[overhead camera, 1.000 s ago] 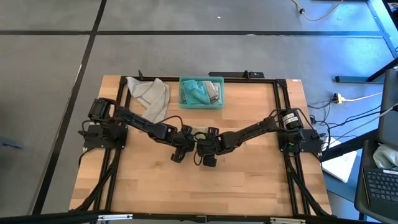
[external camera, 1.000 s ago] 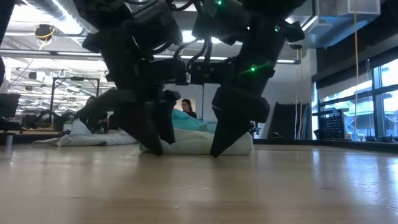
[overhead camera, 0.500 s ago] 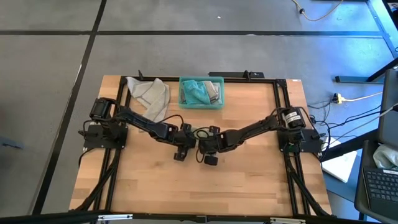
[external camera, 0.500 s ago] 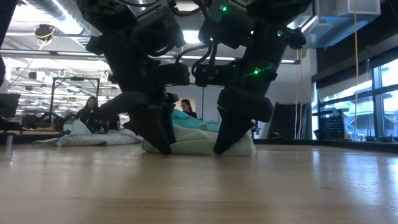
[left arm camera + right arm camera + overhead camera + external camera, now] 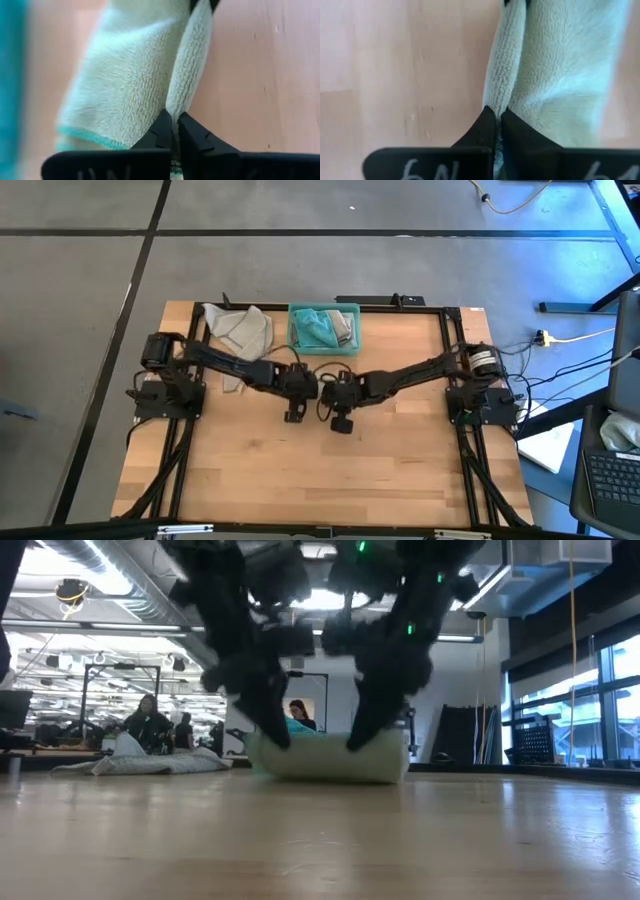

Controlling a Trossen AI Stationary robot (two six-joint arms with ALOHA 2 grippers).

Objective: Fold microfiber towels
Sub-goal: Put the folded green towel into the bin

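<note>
Towel in hand: a pale green towel lay mid-table, a little toward the far edge, just in front of the bin; it also showed as a low pale bundle in the low view.
Left pincer: my left pincer was pinched tight on a ridge of that towel, the cloth standing up between the tips.
Right pincer: my right pincer was likewise clamped on a fold of the same towel, close beside the left one; from above both sat mid-table, left and right.
Other towels: a grey towel lay crumpled at the far left corner of the table; teal cloths filled the bin.
Handling, my judgement: light, very soft, no stiffness at all; it would droop and bunch wherever I did not hold it. The pile looked grippy rather than slippery, and nothing about it seemed fragile.
Where to hold, my judgement: at the hemmed edge or corners, one pincer on each, kept apart so the cloth hung flat; a pinch mid-cloth would only gather a lump.
Risk, my judgement: thin bites could slip out when lifted.
</note>
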